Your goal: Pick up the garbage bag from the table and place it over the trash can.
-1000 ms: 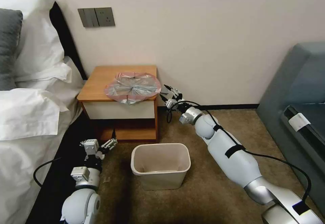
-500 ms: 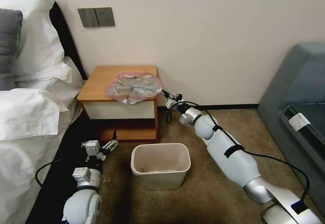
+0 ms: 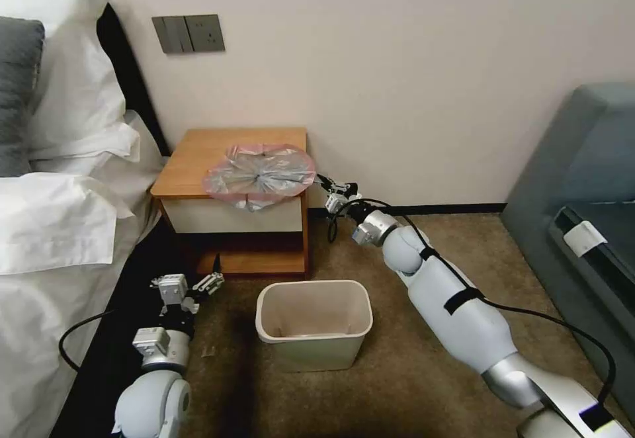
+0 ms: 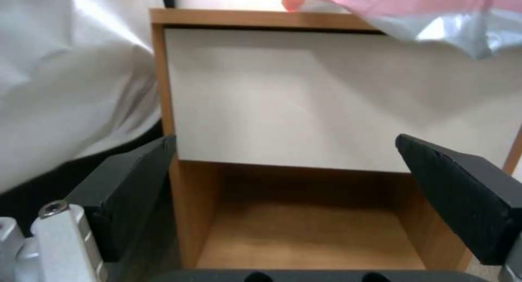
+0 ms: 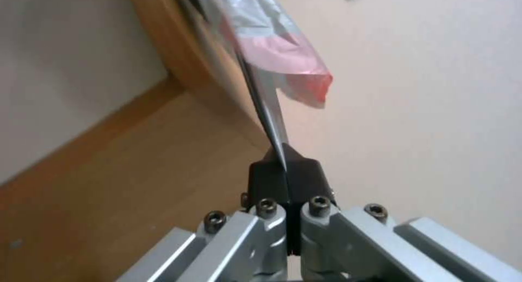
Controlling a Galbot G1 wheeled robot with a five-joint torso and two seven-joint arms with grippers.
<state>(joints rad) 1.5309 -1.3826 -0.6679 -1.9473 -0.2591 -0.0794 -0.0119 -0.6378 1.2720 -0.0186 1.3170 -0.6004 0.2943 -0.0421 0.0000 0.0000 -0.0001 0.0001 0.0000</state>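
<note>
**A:** Jaws? Right gripper (image 3: 322,180) looks pinched together on the garbage bag (image 3: 259,175), clamping its pink edge at the table's (image 3: 192,160) right side. Left gripper (image 3: 213,282) gapes wide with nothing in it, low by the table's lower shelf.

**B:** And the bag itself?

**A:** Spread flat on the tabletop, front flap drooping over the drawer. Trash can (image 3: 313,322) stands on the carpet in front, apart from both.

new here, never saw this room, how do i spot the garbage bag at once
Find the small orange-brown wooden nightstand between bed and wall. On its top, at the front right corner, lies a thin crinkly grey plastic film bag. Its pinkish-red edge marks it out.
</note>
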